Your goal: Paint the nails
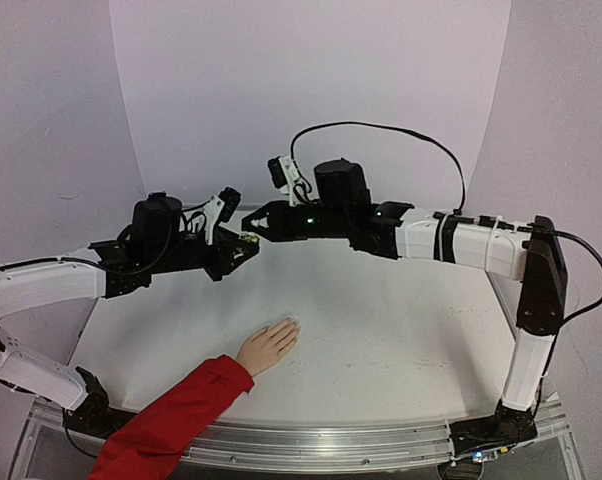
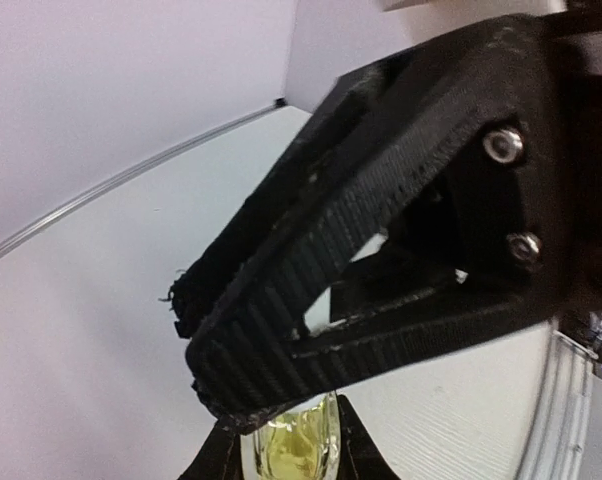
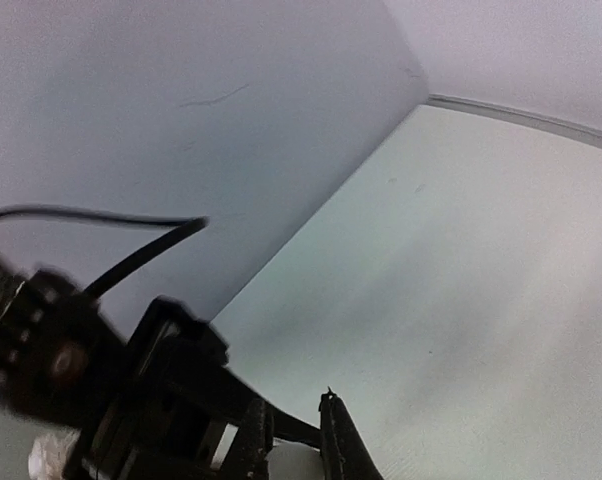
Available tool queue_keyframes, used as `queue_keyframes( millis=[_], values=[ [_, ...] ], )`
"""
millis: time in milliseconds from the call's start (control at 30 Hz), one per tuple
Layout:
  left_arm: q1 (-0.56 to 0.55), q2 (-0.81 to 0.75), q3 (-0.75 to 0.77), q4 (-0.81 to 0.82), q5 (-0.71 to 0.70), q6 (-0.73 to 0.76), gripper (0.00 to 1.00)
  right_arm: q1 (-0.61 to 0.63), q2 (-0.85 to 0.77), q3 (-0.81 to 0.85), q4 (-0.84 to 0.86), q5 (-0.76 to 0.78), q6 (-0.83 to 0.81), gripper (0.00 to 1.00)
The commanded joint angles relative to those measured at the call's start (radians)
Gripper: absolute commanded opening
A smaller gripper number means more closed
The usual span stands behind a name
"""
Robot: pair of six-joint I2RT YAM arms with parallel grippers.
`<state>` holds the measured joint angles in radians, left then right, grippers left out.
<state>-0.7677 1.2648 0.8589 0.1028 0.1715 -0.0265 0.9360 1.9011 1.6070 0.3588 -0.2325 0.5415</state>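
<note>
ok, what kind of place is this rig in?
Likely a lab test booth: plain white backdrop round a white table, metal rail at its edge, a model hand in a red sleeve.

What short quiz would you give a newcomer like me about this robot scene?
1. True or false: a gripper is touching the hand.
2. The sleeve is: A blue, B red, C green.
3. Which gripper holds the bottle of yellowish liquid?
Key: 1 false; 2 B; 3 the left gripper.
</note>
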Motion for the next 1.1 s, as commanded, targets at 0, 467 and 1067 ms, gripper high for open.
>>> queue_keyframes(
  millis=[0, 467, 1067],
  values=[
    [0.056, -0.026, 0.074, 0.055, 0.606, -0.015, 0.0, -0.09, -0.093, -0.169, 0.457, -0.771, -0.135, 0.0],
    [0.07, -0.043, 0.047, 0.054, 0.613, -0.114, 0.0, -0.091, -0.183, -0.291, 0.496, -0.905, -0.177, 0.06],
    [0.023, -0.223, -0.081, 0.019, -0.005, 0.078, 0.0, -0.019, -0.15, -0.106, 0.157, -0.129, 0.009, 0.86]
  ],
)
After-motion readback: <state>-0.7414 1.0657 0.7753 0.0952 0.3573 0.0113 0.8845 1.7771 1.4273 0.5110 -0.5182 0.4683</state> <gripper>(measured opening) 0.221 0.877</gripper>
